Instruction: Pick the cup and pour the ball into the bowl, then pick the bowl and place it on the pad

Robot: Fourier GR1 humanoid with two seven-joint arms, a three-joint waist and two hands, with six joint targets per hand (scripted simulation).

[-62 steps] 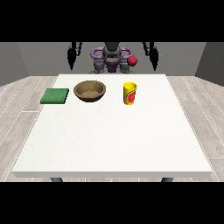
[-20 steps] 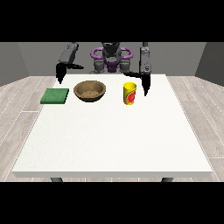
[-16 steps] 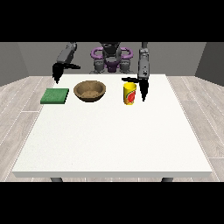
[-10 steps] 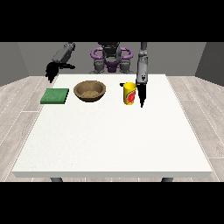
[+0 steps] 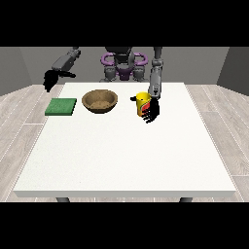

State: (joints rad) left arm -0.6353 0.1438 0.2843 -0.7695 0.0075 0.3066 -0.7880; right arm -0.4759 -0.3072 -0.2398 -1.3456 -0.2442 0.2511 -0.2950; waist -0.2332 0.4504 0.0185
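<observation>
Step 1, reaching: my hand (image 5: pixel 152 111) at the view's right touches the cup (image 5: pixel 142 104); whether it grasps, I cannot tell. Next, lift toward the bowl (image 5: pixel 99 101).

Pad (image 5: pixel 61 106) left – bowl (image 5: pixel 99 101) middle – cup (image 5: pixel 142 104) right, on table (image 5: pixel 126 155).

Cup (image 5: pixel 142 104), bowl (image 5: pixel 99 101) and pad (image 5: pixel 61 106) are sitting in one row along the table's (image 5: pixel 121 160) far part. Hand at the view's right (image 5: pixel 152 111) is touching the cup's right side, fingers curling at it, so that side is blocked. Gap between cup and bowl is standing open. Bowl and pad are lying apart with a narrow lane between them. Nothing is standing on the pad. Hand at the view's left (image 5: pixel 50 79) is hanging above the table's far left corner, beyond the pad. The whole near half of the table is lying bare.
</observation>
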